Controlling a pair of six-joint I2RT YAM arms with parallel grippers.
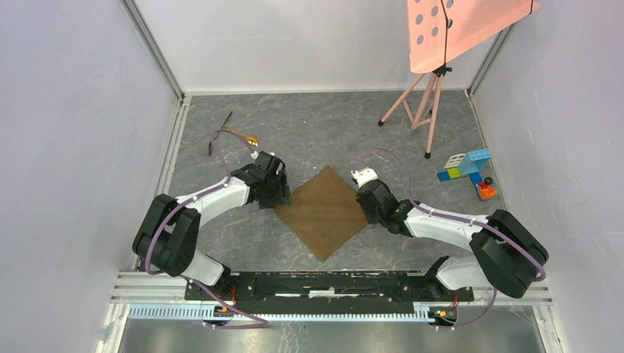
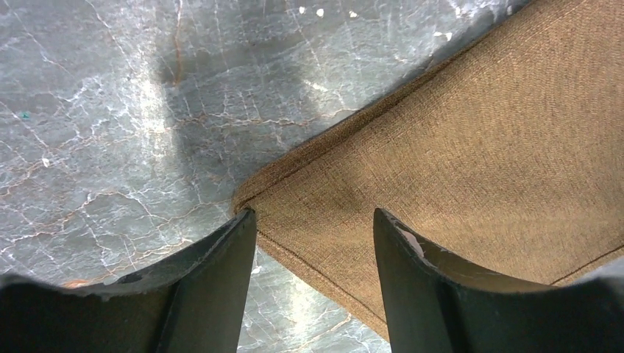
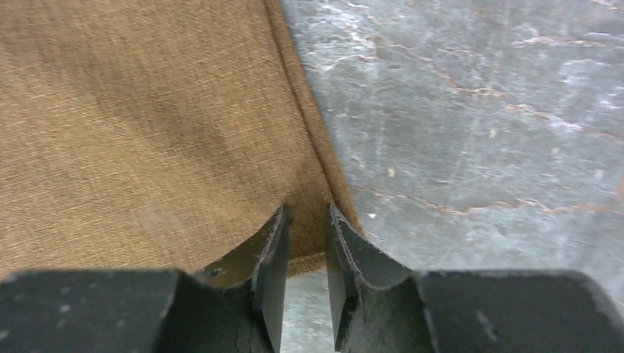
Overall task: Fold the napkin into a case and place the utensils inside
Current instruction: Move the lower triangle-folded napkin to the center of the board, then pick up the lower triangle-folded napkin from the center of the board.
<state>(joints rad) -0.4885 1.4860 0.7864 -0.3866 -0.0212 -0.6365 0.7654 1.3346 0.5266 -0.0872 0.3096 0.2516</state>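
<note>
The brown napkin [image 1: 324, 209] lies flat on the grey floor as a diamond between my arms. My left gripper [image 1: 282, 197] is at its left corner; in the left wrist view the gripper [image 2: 313, 215] is wide open astride that corner of the napkin [image 2: 478, 147]. My right gripper [image 1: 366, 202] is at the right corner; in the right wrist view it [image 3: 307, 209] stands narrowly open with the corner of the napkin [image 3: 147, 132] between the tips. The gold spoon [image 1: 250, 139] and the thin black utensil [image 1: 221, 131] lie at the back left. No case shows.
Coloured toy blocks [image 1: 467, 168] lie at the right near a small red piece [image 1: 486, 190]. A pink stand on thin legs [image 1: 423, 103] is at the back right. Walls close in both sides and the back.
</note>
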